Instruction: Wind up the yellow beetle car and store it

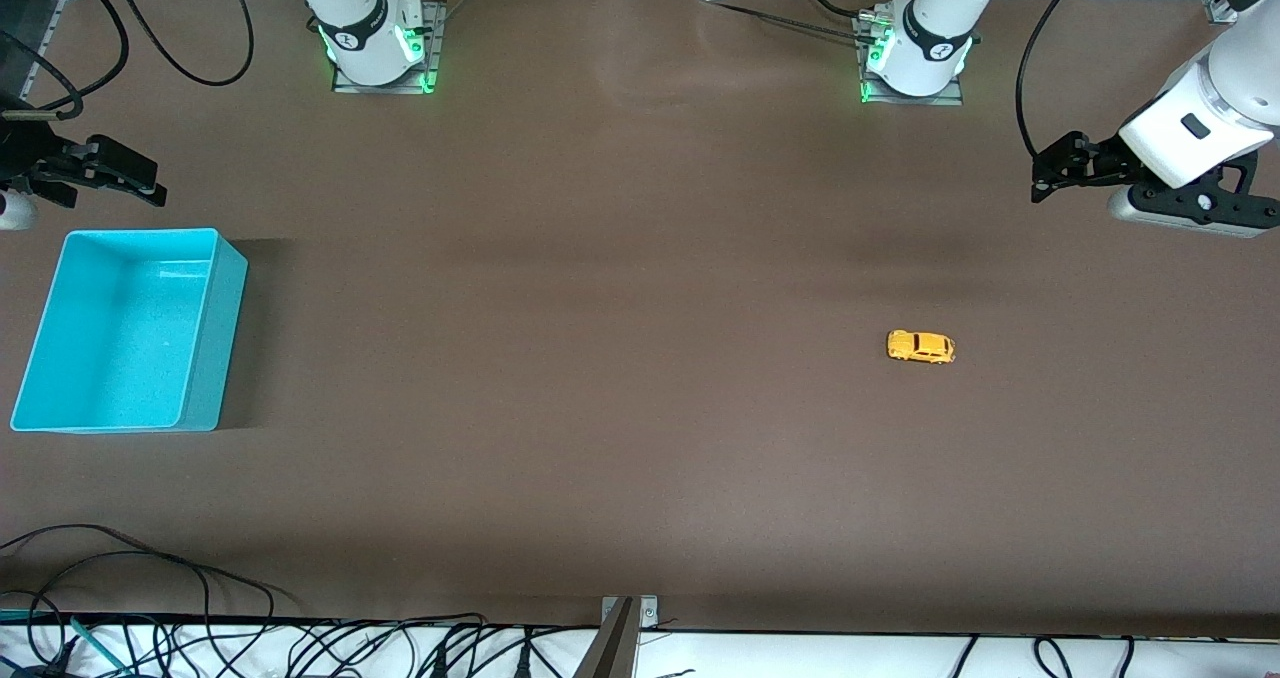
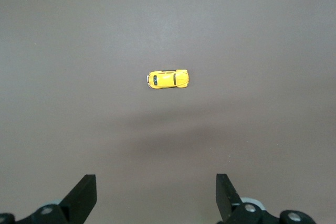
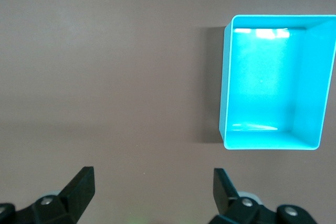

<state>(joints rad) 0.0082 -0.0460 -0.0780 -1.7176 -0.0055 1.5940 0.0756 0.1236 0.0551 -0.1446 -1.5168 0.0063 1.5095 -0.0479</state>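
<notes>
While both arms wait raised above the brown counter (image 1: 640, 288), neither one touches anything. The left gripper (image 1: 1048, 173) hangs in the air over bare counter at the left arm's end, its white forearm angling down from the edge of the front view and its dark fingers pointing almost straight down at the counter. Those fingers (image 2: 84, 195) stand wide apart in the left wrist view, with nothing between them. The yellow beetle car (image 1: 920, 347) sits upright on its wheels on the open counter, toward the left arm's end, nearer to the front camera than both robot bases; it lies lengthwise along the counter, well apart from either gripper. The right gripper (image 1: 135, 180) hovers at the right arm's end of the counter, above the surface just beside the rim of the turquoise bin (image 1: 225, 258) that is farthest from the front camera. Its fingers (image 3: 81, 187) are also spread wide and hold nothing. The bin rests flat on the counter, open side up, and its inside shows only its glossy floor.
</notes>
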